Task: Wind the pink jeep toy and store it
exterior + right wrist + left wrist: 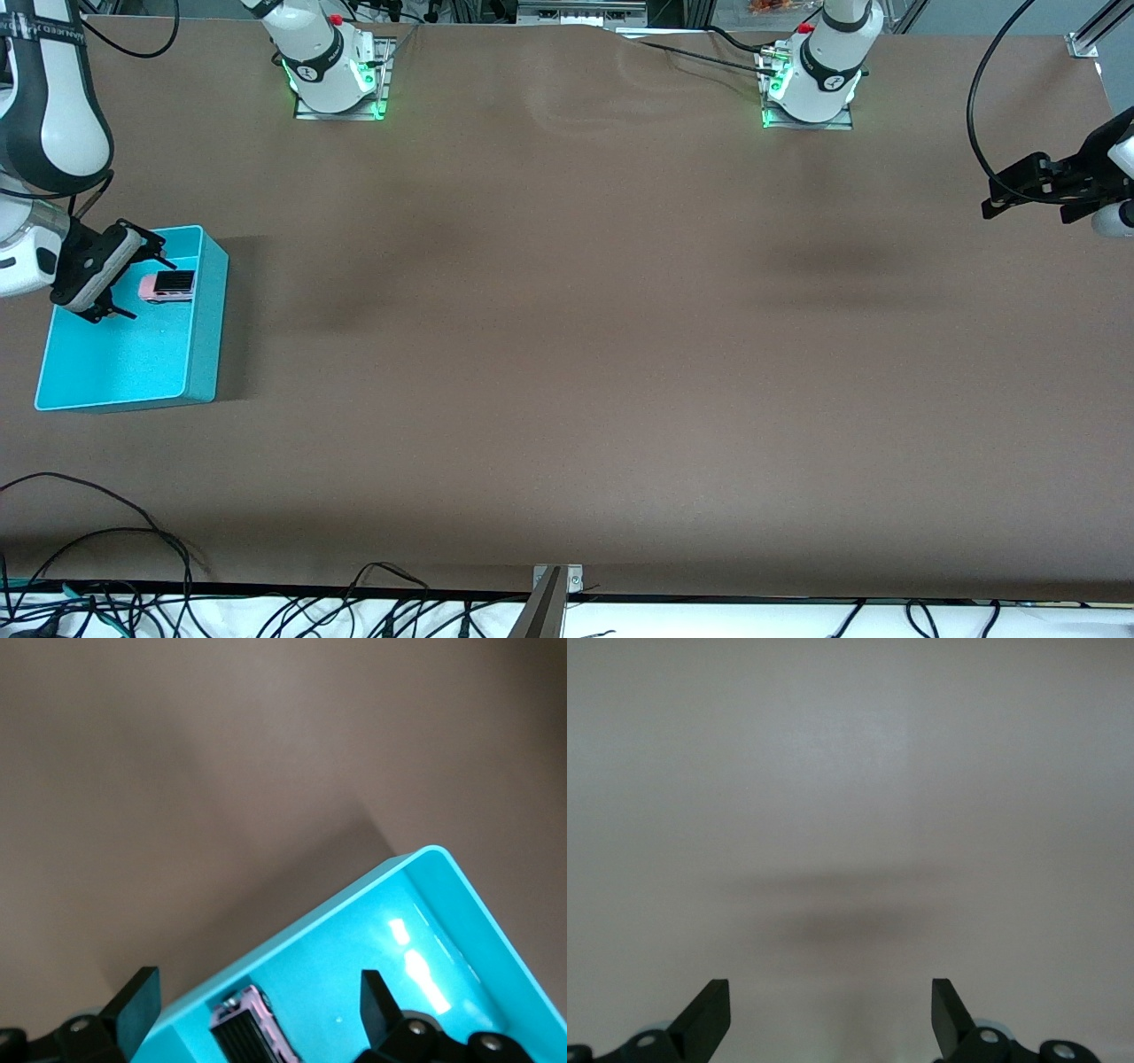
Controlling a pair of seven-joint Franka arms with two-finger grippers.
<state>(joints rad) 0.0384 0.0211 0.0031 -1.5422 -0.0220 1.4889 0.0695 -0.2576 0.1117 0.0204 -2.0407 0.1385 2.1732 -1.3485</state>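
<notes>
jeep: the pink jeep (166, 285) sits inside the turquoise bin (205, 328), at the end of it farther from the front camera, on the right arm's end of the table.

right gripper: the right gripper (133, 276) hangs over the bin just beside the jeep, fingers spread and nothing between them – in the right wrist view the jeep (251, 1030) lies on the bin floor (416, 948) between the two open fingers (135, 1005).

left gripper: the left gripper (1019, 190) waits over bare table (567, 354) at the left arm's end, jaws apart and empty.

step: looks like storing is basically done, so I'd say the job now is backing out cleanly – lift straight up so a finger doesn't clip the jeep or the bin wall.

hard to tell: no way to see if the toy is actually wound. Its wheels and the end nearest the gripper are cut off in the right wrist view, and I can't tell if it's touching the bin wall.
</notes>
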